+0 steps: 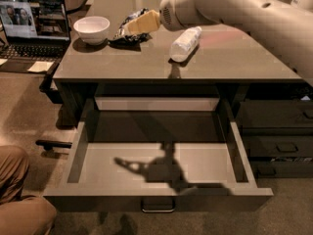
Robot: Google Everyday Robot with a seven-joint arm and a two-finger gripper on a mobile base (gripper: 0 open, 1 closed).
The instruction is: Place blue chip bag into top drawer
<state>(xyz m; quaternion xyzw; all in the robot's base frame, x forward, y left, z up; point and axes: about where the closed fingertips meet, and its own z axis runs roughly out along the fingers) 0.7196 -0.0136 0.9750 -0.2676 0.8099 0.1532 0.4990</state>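
Note:
The blue chip bag (121, 36) lies crumpled on the grey tabletop, just right of the white bowl (91, 29). My gripper (130, 28) reaches in from the right on a pale arm, and its tan tip is over the bag's upper right part, hiding some of it. It does not touch the bag. The top drawer (205, 161) is pulled fully open below the table's front edge, with a bare grey bottom that carries the arm's shadow. Its metal handle (158, 207) is at front centre.
A clear plastic bottle (185, 43) lies on the table right of the bag, under my arm. An open laptop (34, 21) sits at far left. Dark drawers with black handles (279, 131) stand at right. A person's knee (17, 195) is at bottom left.

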